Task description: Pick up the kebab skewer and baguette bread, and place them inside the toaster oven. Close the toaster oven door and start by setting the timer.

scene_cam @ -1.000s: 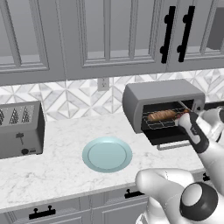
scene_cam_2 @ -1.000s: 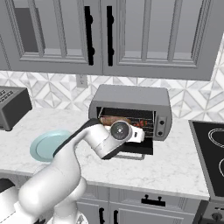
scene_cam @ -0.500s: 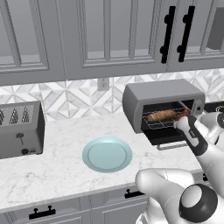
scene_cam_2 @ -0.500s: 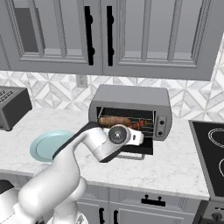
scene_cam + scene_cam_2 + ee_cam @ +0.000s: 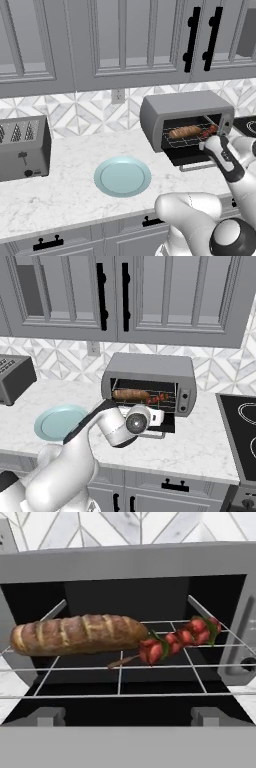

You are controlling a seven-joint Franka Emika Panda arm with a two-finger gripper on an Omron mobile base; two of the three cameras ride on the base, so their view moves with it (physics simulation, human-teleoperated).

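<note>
The toaster oven point(image 5: 185, 107) point(image 5: 150, 366) point(image 5: 125, 562) stands on the counter with its door point(image 5: 187, 157) folded down flat. On its wire rack the golden-brown baguette bread point(image 5: 184, 132) point(image 5: 131, 394) point(image 5: 75, 634) lies to the left. The kebab skewer point(image 5: 210, 131) point(image 5: 157, 399) point(image 5: 175, 639) rests to the right, its stick end just in front of the loaf. My gripper point(image 5: 205, 146) point(image 5: 159, 416) hovers just in front of the opening, over the lowered door, open and holding nothing. The knob panel point(image 5: 184, 396) point(image 5: 245, 662) with the timer sits at the oven's right edge.
A light blue plate point(image 5: 122, 176) point(image 5: 60, 422) lies on the counter left of the oven. A grey slotted toaster point(image 5: 22, 147) point(image 5: 15, 378) stands at the far left. A black stove top point(image 5: 240, 426) borders the counter on the right. Upper cabinets hang above.
My hand has drawn back a little from the oven opening and sunk slightly. The baguette and skewer lie still on the rack.
</note>
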